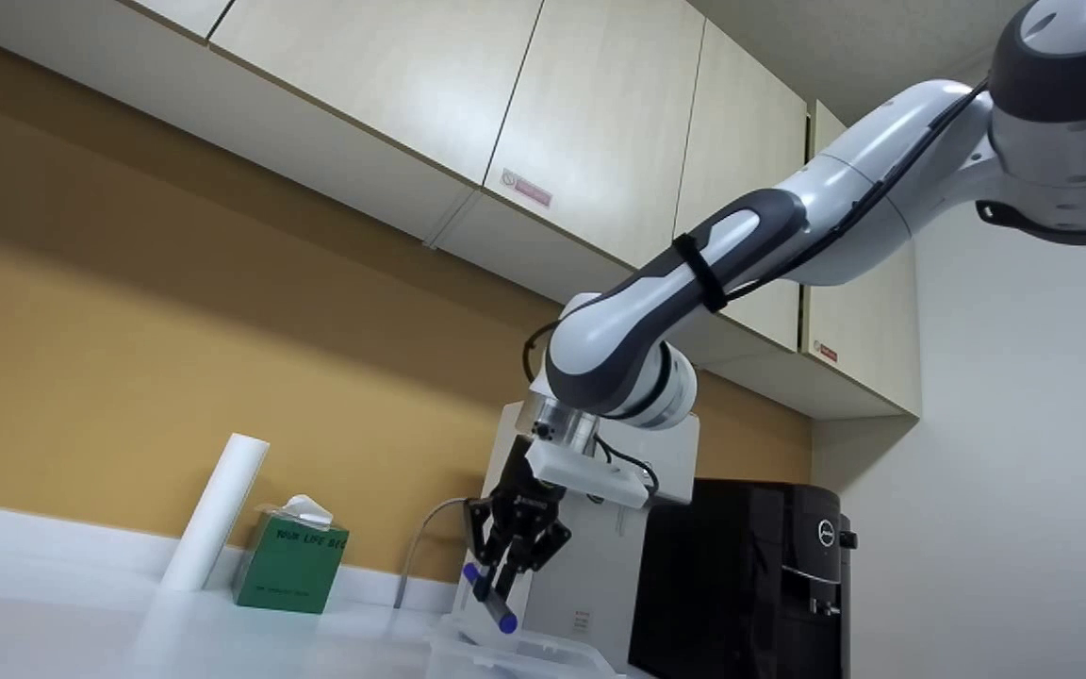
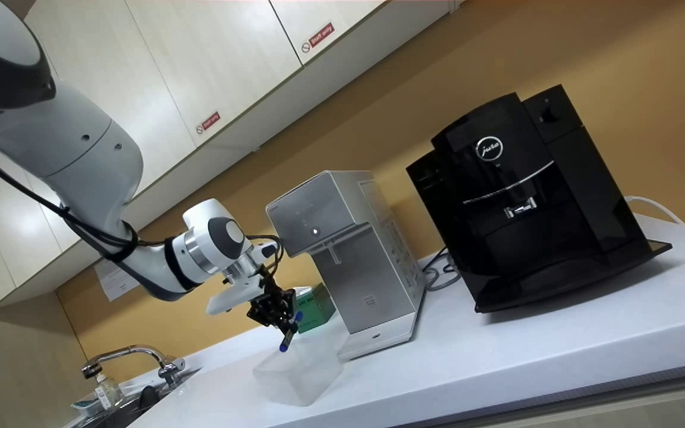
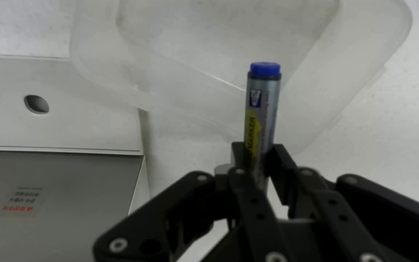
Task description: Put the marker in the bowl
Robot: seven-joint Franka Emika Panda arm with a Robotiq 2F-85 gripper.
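Observation:
The marker (image 3: pixel 263 105) is a slim grey stick with blue ends and a yellow label patch. My gripper (image 3: pixel 257 156) is shut on it around its middle, with a finger on each side. The marker also shows in both exterior views (image 1: pixel 502 615) (image 2: pixel 286 341), tilted and held in the air by the gripper (image 1: pixel 494 583) (image 2: pixel 292 328). The bowl is a translucent white plastic container (image 2: pixel 299 380) on the counter, below the gripper and marker. It also shows in an exterior view (image 1: pixel 543 653), partly cut off, and in the wrist view (image 3: pixel 344 83), beyond the marker's tip.
A grey water dispenser (image 2: pixel 366 267) stands right beside the bowl. A black coffee machine (image 2: pixel 533 208) stands farther along the counter (image 2: pixel 449 351). A green tissue box (image 1: pixel 293 566) and a white roll (image 1: pixel 216 514) stand near the wall. A sink with a faucet (image 2: pixel 134 352) is at the counter's far end.

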